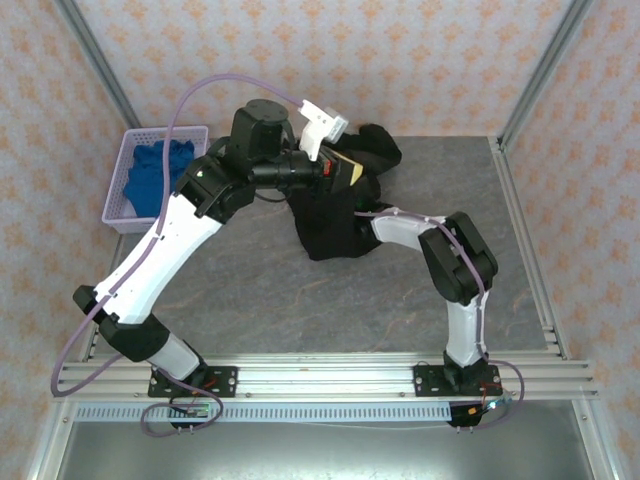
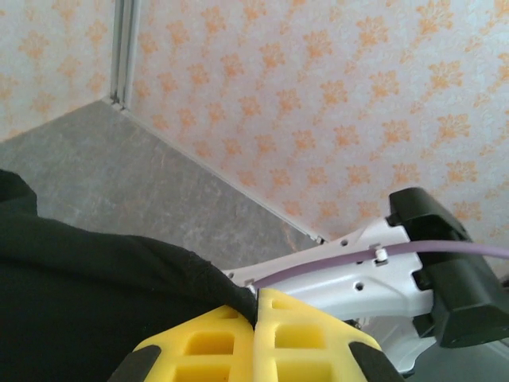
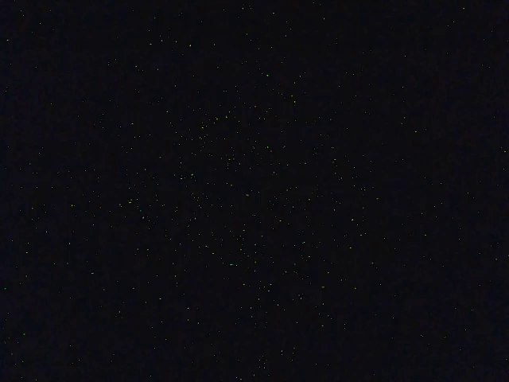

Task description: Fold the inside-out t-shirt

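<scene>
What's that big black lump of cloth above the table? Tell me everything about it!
It is a black t-shirt, soft cloth, held up by the left gripper, not folded yet. It hangs above the grey table, toward the far side. The left gripper, shut, seems to pinch one edge. The right arm reaches into the shirt, its end hidden by cloth.

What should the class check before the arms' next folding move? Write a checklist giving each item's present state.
1. Left gripper shut on the t-shirt: ok.
2. T-shirt lying flat: not ok, it hangs from the left gripper.
3. Right gripper open or shut: cannot tell, the right arm reaches into the fabric.
4. Blue cloth apart from the t-shirt, in its basket: ok.
</scene>
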Available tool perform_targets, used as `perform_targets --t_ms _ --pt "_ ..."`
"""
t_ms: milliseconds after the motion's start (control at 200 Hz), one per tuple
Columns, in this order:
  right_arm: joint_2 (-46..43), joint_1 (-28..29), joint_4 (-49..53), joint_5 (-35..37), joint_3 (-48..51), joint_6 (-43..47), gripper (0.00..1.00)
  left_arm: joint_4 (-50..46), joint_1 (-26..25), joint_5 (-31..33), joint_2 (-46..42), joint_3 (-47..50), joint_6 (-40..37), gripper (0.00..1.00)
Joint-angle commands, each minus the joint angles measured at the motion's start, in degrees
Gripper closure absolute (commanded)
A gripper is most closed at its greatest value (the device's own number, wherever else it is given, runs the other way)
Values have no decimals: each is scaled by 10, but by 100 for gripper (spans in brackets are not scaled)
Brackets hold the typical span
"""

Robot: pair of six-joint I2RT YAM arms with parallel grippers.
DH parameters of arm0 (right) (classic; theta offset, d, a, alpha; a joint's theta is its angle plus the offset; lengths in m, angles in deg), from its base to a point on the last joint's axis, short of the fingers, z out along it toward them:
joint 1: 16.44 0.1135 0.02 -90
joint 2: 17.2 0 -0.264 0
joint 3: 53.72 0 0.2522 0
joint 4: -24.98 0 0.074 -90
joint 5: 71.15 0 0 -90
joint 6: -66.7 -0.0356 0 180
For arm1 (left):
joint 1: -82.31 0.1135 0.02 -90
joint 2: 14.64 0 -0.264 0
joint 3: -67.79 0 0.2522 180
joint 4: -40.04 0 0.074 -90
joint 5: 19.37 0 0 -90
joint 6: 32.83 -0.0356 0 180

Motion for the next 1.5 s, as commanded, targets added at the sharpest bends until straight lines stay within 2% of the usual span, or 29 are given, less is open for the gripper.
perform_targets --t_ms 0,110,235,295,460,656,971,1131,1271,1496 --pt "12 27 55 38 -24 77 50 29 -5 14 3 -43 12 100" --pt "13 51 64 44 -26 123 47 9 -5 38 23 -75 7 100" --pt "29 56 94 33 -52 139 41 -3 -5 26 40 -93 4 100" --pt "48 56 139 37 -91 152 29 -8 -5 18 41 -98 1 100" --pt "98 46 271 73 -193 191 20 -10 -4 5 14 -98 -11 100" --pt "123 10 328 70 -235 223 15 10 -4 -1 -29 -81 -9 100" --pt "149 -38 347 54 -264 283 11 27 -4 7 -76 -34 -14 100" --pt "194 -41 398 56 -318 309 11 38 -3 23 -87 -21 -13 100" --pt "215 -42 439 60 -330 321 15 62 12 111 -106 1 2 100" --pt "197 -47 481 7 -276 302 50 71 63 282 -112 27 19 100"
